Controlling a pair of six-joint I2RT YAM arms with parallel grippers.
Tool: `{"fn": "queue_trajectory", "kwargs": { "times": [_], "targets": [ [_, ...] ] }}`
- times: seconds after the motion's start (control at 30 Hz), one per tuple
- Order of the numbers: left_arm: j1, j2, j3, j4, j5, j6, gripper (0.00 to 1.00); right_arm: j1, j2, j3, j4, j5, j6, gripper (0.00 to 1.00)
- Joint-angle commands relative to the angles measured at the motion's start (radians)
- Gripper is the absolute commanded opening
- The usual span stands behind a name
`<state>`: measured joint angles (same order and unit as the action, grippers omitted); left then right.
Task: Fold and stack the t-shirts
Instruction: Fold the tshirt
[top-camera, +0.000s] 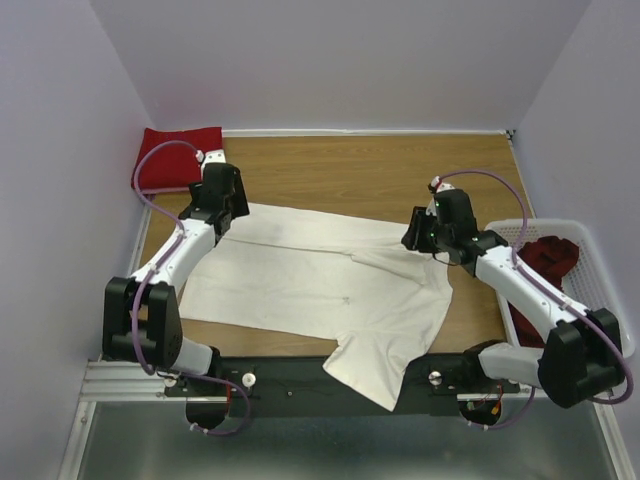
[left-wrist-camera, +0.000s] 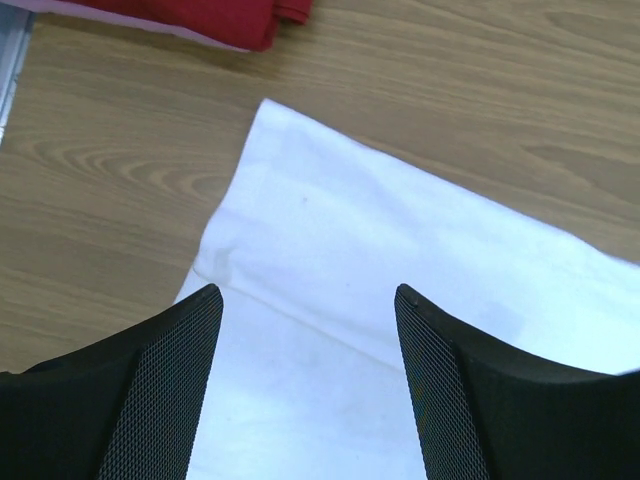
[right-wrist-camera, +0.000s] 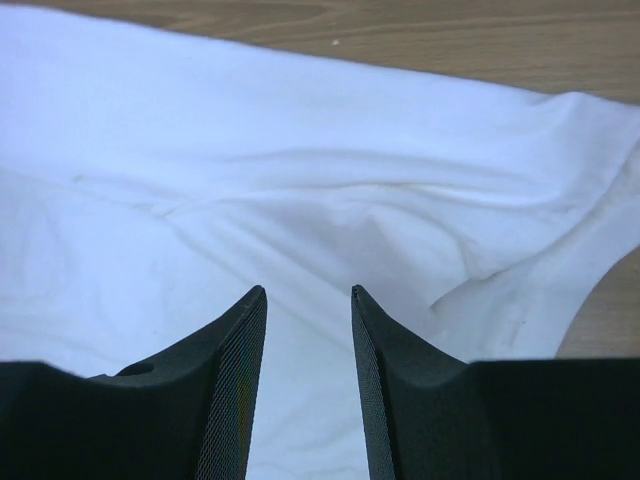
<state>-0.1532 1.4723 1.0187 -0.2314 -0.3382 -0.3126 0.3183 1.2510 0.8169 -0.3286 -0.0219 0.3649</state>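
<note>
Cream-white t-shirt (top-camera: 320, 290) spread on the table (top-camera: 370, 170)

One sleeve droops over the near edge. The left gripper (left-wrist-camera: 308, 295) hovers at the shirt's far left corner, jaws spread wide and empty. The right gripper (right-wrist-camera: 308, 292) hangs over the rumpled right side, jaws narrowly parted, pinching nothing. Farther back, a folded red t-shirt (top-camera: 178, 157) sits far left. A dark red t-shirt (top-camera: 548, 258) lies in the basket (top-camera: 560, 224).
</note>
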Motion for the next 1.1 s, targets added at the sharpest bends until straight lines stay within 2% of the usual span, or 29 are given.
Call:
{"fn": "queue_trajectory", "kwargs": {
  "times": [0.0, 0.2, 0.43, 0.67, 0.87, 1.07],
  "targets": [
    [-0.012, -0.130, -0.101, 0.018, 0.028, -0.013, 0.79, 0.073, -0.077, -0.024, -0.095, 0.016, -0.029, 0.47],
    [-0.014, -0.245, -0.256, 0.093, 0.033, -0.016, 0.79, 0.171, -0.033, -0.009, -0.130, -0.012, -0.049, 0.47],
    [-0.016, -0.205, -0.216, 0.086, 0.037, -0.008, 0.79, 0.209, 0.090, 0.018, -0.138, 0.017, -0.046, 0.47],
    [-0.016, -0.168, -0.197, 0.081, 0.047, 0.003, 0.79, 0.243, 0.224, 0.073, -0.135, 0.128, -0.083, 0.47],
    [-0.016, -0.165, -0.200, 0.084, 0.057, 0.001, 0.79, 0.252, 0.277, 0.090, -0.124, 0.221, -0.089, 0.47],
    [-0.014, -0.152, -0.195, 0.083, 0.067, 0.004, 0.79, 0.258, 0.318, 0.094, -0.113, 0.195, -0.099, 0.47]
  ]
}}
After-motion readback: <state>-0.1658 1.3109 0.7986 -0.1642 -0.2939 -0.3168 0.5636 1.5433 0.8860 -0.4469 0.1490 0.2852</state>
